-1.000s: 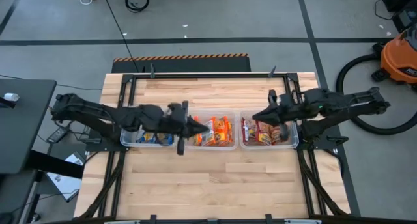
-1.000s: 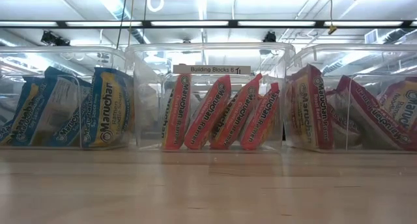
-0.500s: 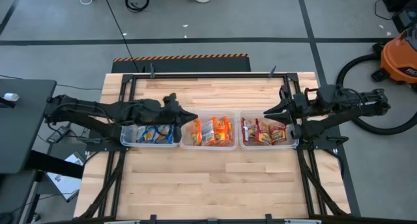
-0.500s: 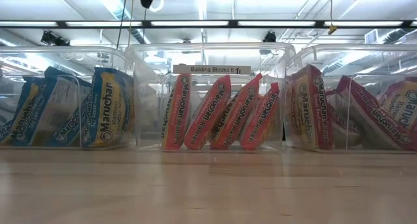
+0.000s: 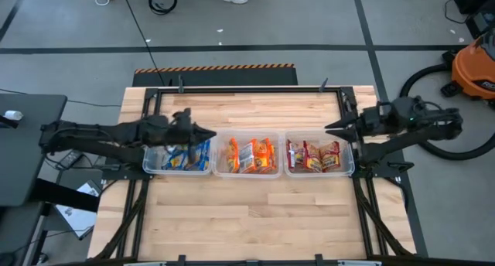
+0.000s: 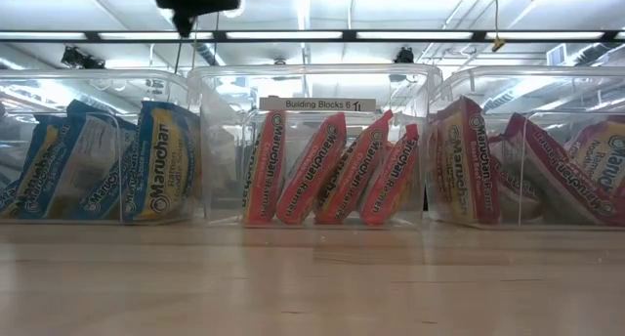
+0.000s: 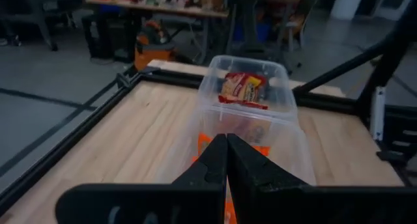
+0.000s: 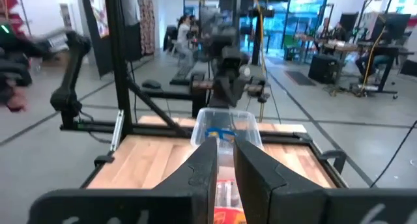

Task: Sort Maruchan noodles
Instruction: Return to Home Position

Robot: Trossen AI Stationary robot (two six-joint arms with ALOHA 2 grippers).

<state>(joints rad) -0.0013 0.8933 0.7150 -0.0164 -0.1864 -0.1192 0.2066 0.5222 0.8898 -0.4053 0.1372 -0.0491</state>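
While well above bin rims (image 5: pixel 319 175), left pincer (image 5: pixel 210 134), right pincer (image 5: pixel 328 127).

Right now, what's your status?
Left gripper shut, right gripper open, both empty over the clear rectangular plastic bins. Crinkly noodle packets inside, sorted by colour. No obstruction seen.

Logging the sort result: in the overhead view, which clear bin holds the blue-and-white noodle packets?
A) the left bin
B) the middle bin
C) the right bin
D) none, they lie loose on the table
A: the high view shows the blue-and-white packets inside the left bin.
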